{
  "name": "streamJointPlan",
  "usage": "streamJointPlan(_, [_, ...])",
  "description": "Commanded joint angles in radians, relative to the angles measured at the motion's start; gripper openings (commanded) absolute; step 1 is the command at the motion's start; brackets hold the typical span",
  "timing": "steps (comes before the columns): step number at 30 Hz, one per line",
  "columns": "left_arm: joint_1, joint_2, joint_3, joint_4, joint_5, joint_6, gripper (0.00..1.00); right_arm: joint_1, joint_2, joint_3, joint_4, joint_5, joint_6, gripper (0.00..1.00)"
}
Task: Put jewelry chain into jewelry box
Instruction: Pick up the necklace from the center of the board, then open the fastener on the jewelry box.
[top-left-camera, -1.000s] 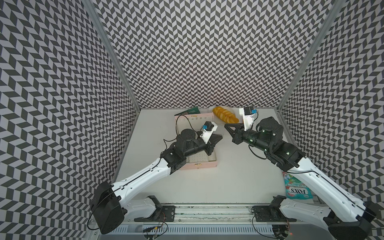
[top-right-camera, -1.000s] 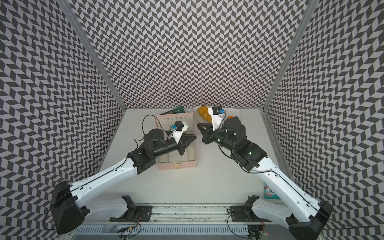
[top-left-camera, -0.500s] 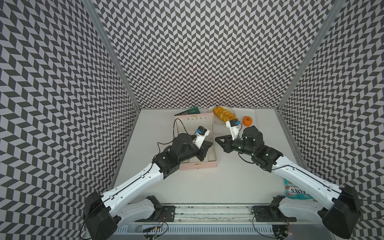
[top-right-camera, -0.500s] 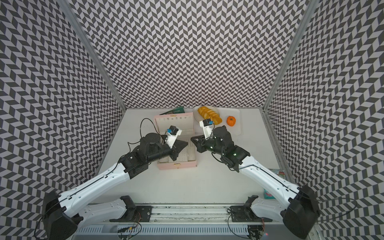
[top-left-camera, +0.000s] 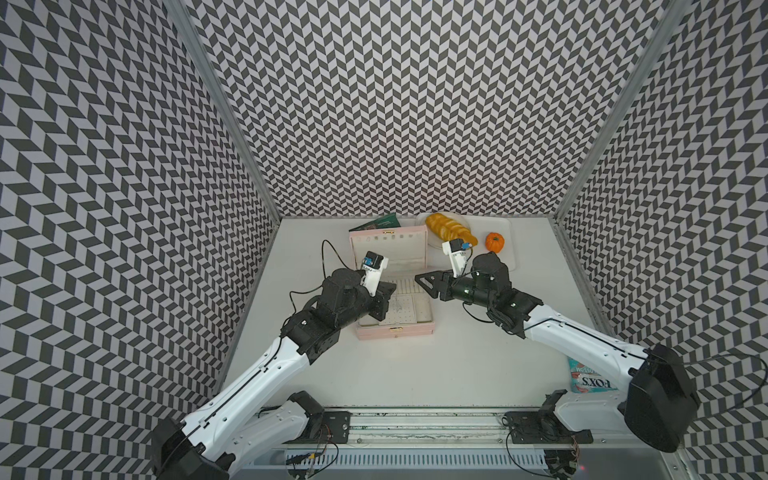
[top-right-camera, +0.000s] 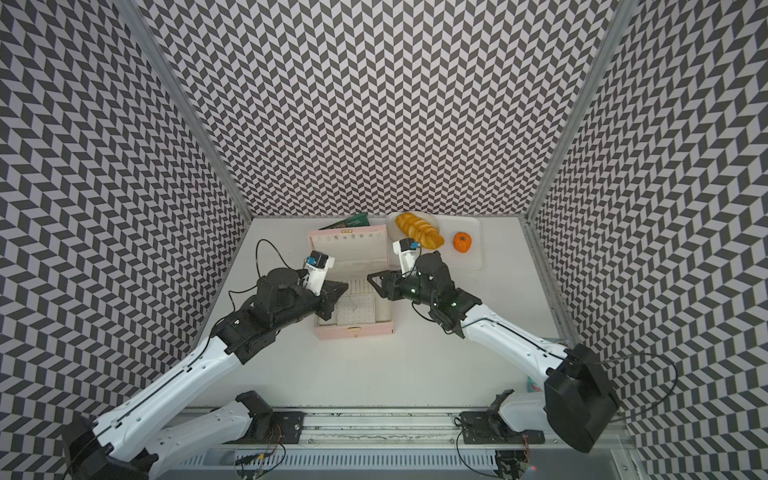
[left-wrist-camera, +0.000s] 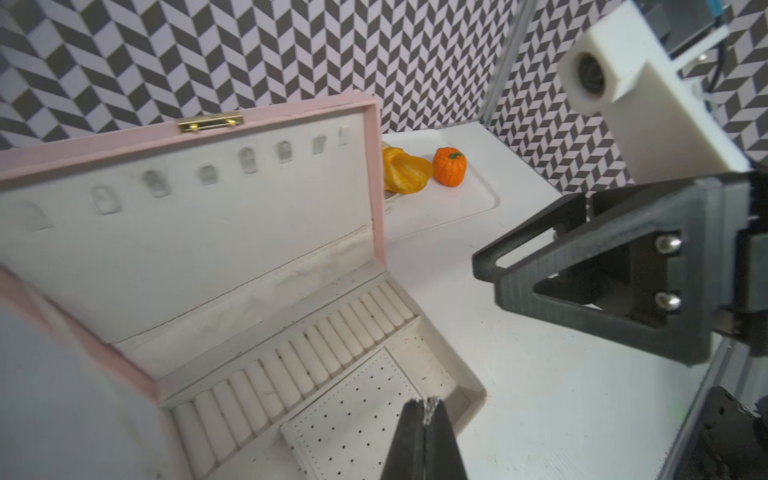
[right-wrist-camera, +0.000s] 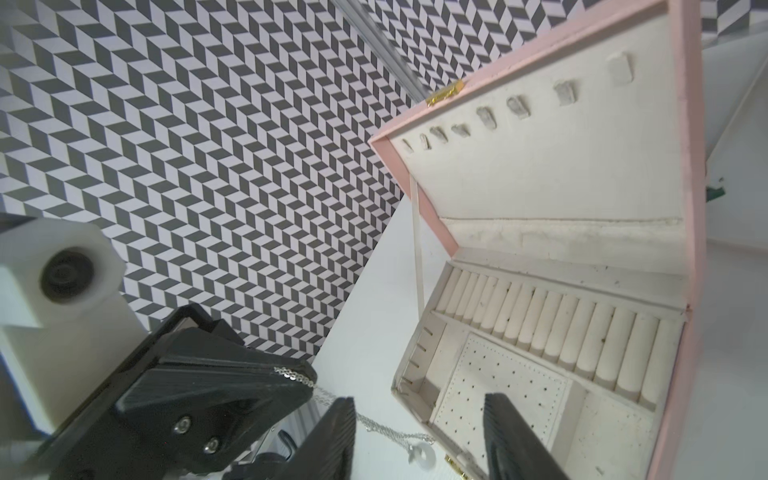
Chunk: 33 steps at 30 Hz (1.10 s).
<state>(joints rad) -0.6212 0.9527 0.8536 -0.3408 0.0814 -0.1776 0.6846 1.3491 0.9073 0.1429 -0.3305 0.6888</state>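
My left gripper (left-wrist-camera: 424, 419) is clenched on the jewelry chain (right-wrist-camera: 376, 428), pinching only 1 end at the very fingertips so that the rest hangs free as a loose strand with the small ring pendant (right-wrist-camera: 422, 453) lowest. I hold it that way because a chain this thin will only go where gravity takes it, and a dangling strand can be lowered and coiled rather than dropped in a tangle. The jewelry box (top-left-camera: 395, 333) sits open on the table with its lid propped up at the back, which leaves the whole cream interior reachable from above. I have the left gripper over the perforated panel (left-wrist-camera: 353, 419), in front of the ring rolls (left-wrist-camera: 316, 353), since that flat panel looks like the easiest bed for the chain. In both top views a faint glint sits over that panel, though I cannot tell whether the pendant touches it yet. My right gripper (right-wrist-camera: 419, 401) is beside the box's other edge with its 2 jaws spread and nothing between them, near enough to steady the box or catch a stray loop (the white tray (top-left-camera: 509, 249) behind it plays no part here). The chain is not yet released, and closing my right gripper comes next.
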Motion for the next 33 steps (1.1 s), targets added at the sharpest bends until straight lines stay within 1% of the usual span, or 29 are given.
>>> streamJointPlan(1, [0.017,-0.025,-0.002,-0.069,-0.096,-0.014,0.00,0.006,0.033,0.000,0.129,0.070,0.157,0.61])
streamJointPlan(5, [0.030,-0.047,-0.008,-0.113,-0.160,-0.017,0.00,0.012,0.081,0.008,0.219,0.125,0.255,0.61])
streamJointPlan(8, [0.034,-0.076,-0.018,-0.121,-0.174,-0.013,0.00,0.016,0.132,0.049,0.241,0.161,0.322,0.59])
streamJointPlan(11, [0.035,-0.112,-0.027,-0.122,-0.178,-0.010,0.00,0.022,0.191,0.088,0.259,0.194,0.390,0.49])
streamJointPlan(14, [0.035,-0.139,-0.032,-0.128,-0.176,-0.010,0.00,0.034,0.244,0.120,0.290,0.238,0.452,0.46])
streamJointPlan(16, [0.036,-0.154,-0.032,-0.136,-0.175,-0.012,0.00,0.042,0.279,0.154,0.296,0.264,0.477,0.43])
streamJointPlan(24, [0.037,-0.213,-0.045,-0.141,-0.187,-0.016,0.00,0.060,0.416,0.293,0.304,0.333,0.562,0.39])
streamJointPlan(33, [0.036,-0.219,-0.046,-0.141,-0.192,-0.001,0.00,0.064,0.472,0.332,0.293,0.432,0.648,0.34])
